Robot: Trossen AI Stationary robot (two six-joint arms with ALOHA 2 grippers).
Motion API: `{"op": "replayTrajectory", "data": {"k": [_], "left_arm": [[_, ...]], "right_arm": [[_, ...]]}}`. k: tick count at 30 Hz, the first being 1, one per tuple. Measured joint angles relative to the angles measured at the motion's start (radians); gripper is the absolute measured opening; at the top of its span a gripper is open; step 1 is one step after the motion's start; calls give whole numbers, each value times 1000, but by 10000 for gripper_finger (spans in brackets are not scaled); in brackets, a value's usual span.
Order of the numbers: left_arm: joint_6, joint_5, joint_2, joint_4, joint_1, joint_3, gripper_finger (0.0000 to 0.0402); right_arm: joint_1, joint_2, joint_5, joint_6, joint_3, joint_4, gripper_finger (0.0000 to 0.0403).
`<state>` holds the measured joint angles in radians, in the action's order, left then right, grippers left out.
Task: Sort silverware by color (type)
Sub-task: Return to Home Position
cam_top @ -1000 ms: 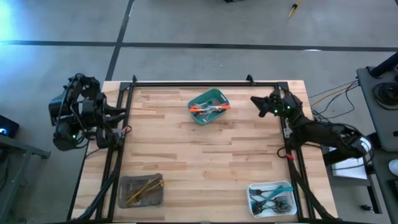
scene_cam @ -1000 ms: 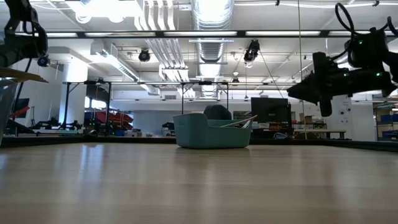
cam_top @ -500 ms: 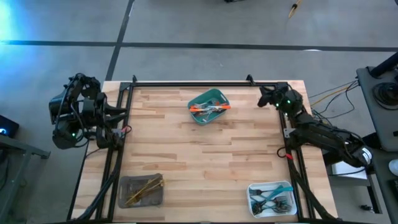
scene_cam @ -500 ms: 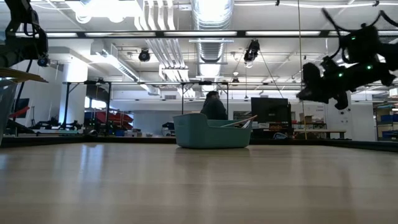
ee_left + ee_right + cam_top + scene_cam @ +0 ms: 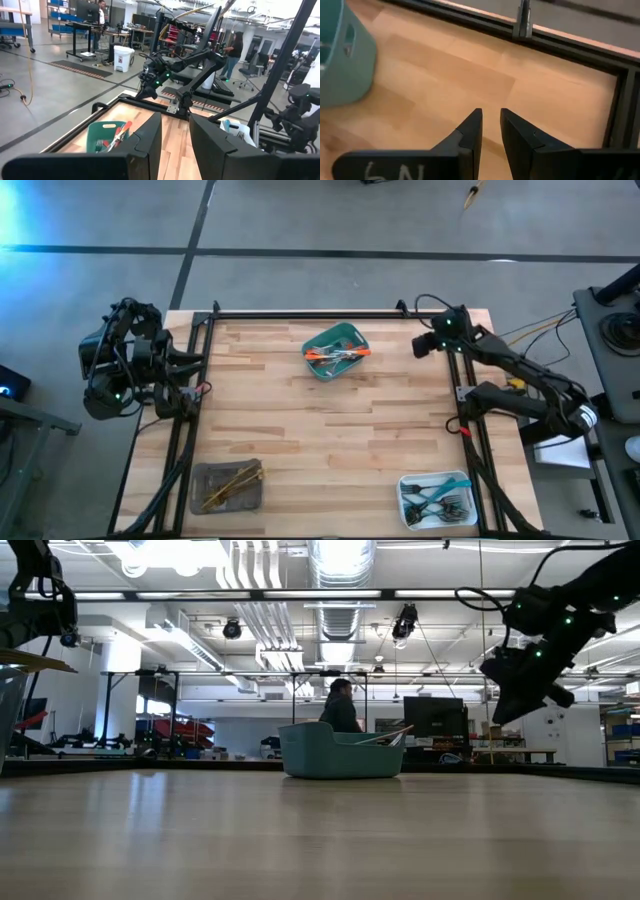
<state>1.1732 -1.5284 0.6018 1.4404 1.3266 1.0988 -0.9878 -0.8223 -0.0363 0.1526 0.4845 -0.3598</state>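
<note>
The silverware lies in three trays. Pieces with red-orange handles [image 5: 338, 354] fill the green tray [image 5: 322, 368] at the far middle. Gold ones [image 5: 232, 480] lie in the grey tray [image 5: 205, 498] at the near left. Teal-handled ones [image 5: 436, 496] lie in the white tray [image 5: 405, 483] at the near right. My right gripper [image 5: 420, 346] hangs above the table's far right corner, slanting down, narrowly open and empty [image 5: 491, 116]. My left gripper [image 5: 175, 125] waits beyond the table's left edge [image 5: 190, 370], pointing level across the table, narrowly open and empty.
A black frame [image 5: 310, 313] runs along the table's far, left and right edges. The wooden middle of the table [image 5: 330, 430] is bare between the trays. In the room behind the table a person [image 5: 340, 708] stands beyond the green tray [image 5: 340, 755].
My right gripper has come lower above the far right corner and tipped from level to slanting down toward the table, its gap unchanged. The person in the room behind the green tray has moved into fuller view.
</note>
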Motion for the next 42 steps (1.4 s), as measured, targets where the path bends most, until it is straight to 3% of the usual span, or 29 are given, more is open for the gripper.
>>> {"op": "replayTrajectory", "data": {"k": [8, 20, 29, 42], "left_arm": [[-6, -1, -2, -4, 0, 0, 84], [-2, -2, 2, -37, 0, 0, 84], [-2, -9, 1, -43, 0, 0, 84], [-17, -43, -11, -35, -25, -39, 84]], "right_arm": [[2, -43, 6, 73, 62, 52, 61], [8, 331, -10, 49, -235, 370, 61], [8, 615, -13, 57, -470, 387, 61], [-37, 788, 3, 54, -469, 379, 61]]}}
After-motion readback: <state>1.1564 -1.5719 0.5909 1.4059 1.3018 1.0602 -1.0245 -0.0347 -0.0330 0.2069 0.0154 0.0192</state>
